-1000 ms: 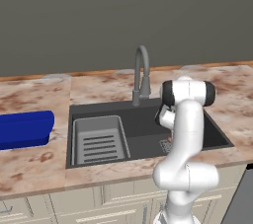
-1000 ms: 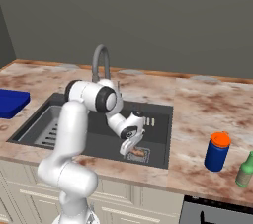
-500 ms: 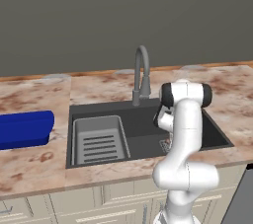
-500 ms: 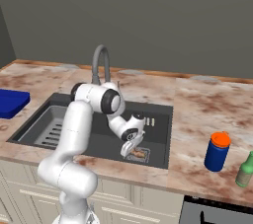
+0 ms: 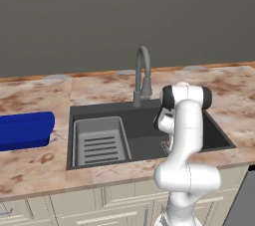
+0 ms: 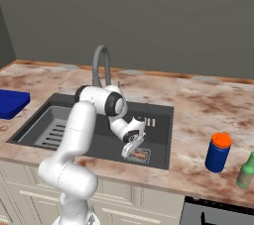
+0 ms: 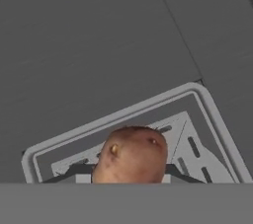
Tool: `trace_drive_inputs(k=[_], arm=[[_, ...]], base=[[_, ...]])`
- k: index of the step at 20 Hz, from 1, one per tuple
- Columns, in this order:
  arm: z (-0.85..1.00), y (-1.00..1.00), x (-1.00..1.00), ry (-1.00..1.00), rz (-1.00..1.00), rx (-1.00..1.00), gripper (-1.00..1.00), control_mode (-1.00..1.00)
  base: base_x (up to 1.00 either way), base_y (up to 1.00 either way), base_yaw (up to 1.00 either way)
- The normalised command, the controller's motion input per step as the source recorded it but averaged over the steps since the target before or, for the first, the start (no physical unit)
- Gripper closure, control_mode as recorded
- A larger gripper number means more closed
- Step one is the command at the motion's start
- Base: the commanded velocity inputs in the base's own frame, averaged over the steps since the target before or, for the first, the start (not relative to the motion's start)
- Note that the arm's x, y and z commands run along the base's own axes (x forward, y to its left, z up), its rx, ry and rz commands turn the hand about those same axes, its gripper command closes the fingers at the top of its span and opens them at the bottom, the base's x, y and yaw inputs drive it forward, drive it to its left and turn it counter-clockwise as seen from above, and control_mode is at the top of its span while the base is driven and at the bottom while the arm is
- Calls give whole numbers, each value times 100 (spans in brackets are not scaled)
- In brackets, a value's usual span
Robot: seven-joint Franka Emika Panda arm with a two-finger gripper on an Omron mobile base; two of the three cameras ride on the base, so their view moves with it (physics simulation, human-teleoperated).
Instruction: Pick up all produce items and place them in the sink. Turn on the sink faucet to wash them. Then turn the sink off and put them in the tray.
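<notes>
Gripper (image 6: pixel 130 150) low in sink (image 5: pixel 144 123), jaws closed on produce piece (image 7: pixel 131 155), just above drain grate (image 7: pixel 197 139).

Progress, judged: produce in hand inside basin; wash stage unclear, no water seen at faucet (image 5: pixel 142 73). Left: carry to tray (image 5: pixel 25 129), well off to gripper's left on counter.

Views: left base view – arm hides gripper; rack insert (image 5: pixel 99 140) left of it. Right base view – gripper over grate; blue jar (image 6: pixel 218 152) far right. Hand view – lumpy brown piece between tips, grate beneath.
</notes>
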Motion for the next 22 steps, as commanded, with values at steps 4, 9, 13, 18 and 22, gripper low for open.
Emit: trace_drive_inputs(k=[4,9,13,18,22], arm=[[-20,0,13,0,0,0,100,-100],[-22,0,10,0,0,0,100,-100],[-21,0,6,0,0,0,100,-100],[-18,1,1,3,0,0,-100,-100],[-2,0,0,0,0,0,-100,-100]], base=[[0,0,0],[0,0,0],[0,0,0],[0,0,0],[0,0,0]])
